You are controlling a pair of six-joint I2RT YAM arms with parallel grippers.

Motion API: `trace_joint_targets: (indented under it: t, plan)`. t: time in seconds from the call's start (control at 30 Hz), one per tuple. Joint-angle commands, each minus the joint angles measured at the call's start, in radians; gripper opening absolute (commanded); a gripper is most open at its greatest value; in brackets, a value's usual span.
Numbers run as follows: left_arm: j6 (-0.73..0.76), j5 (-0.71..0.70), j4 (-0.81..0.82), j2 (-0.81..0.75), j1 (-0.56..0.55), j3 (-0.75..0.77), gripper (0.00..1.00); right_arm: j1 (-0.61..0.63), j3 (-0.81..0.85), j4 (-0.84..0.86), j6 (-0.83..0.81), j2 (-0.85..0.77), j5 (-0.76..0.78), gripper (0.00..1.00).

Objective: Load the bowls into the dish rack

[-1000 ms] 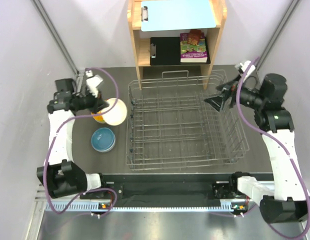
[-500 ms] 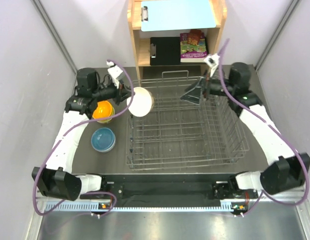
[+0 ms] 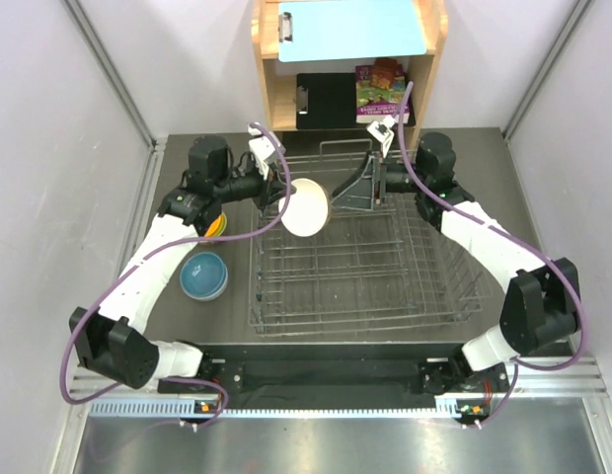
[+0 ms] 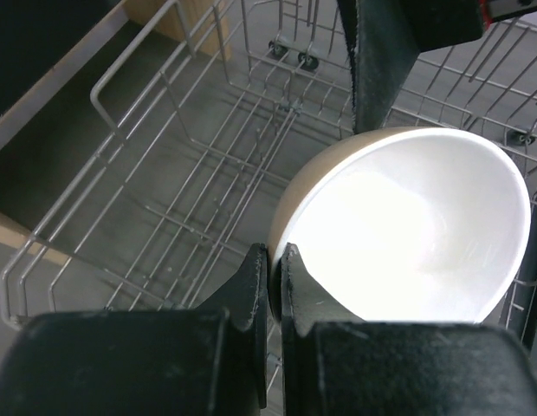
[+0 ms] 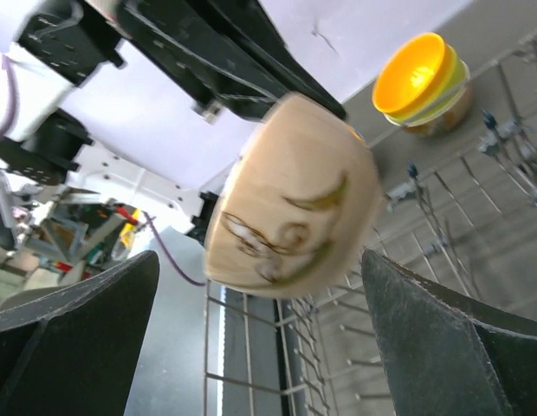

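Words on the book on the wooden shelf are too small to be read. A beige bowl is pinched by its rim in the left end effector, tipped over the dish rack's far left part. The right end effector is spread wide beside it. A blue bowl is set on the worktop, left of the rack.

orange bowl mostly hidden, beige bowl blurred

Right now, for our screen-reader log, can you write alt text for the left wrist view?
The left gripper pinches the rim of a beige bowl with a white inside, holding it tilted above the wire dish rack.
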Motion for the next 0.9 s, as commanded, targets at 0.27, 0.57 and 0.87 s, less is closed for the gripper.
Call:
trace_joint_targets:
  t: [0.27,0.57,0.87]
  plan:
    - [-0.040,-0.002,0.132,-0.023,-0.013,-0.002,0.00,0.084,0.021,0.184,0.085,0.096,-0.026,1.00]
    - [-0.063,0.003,0.131,-0.050,-0.027,-0.002,0.00,0.098,0.096,-0.006,-0.051,0.142,0.009,1.00]
    - [-0.050,-0.008,0.129,-0.043,-0.042,-0.005,0.00,0.132,0.090,0.084,0.030,0.180,-0.052,1.00]
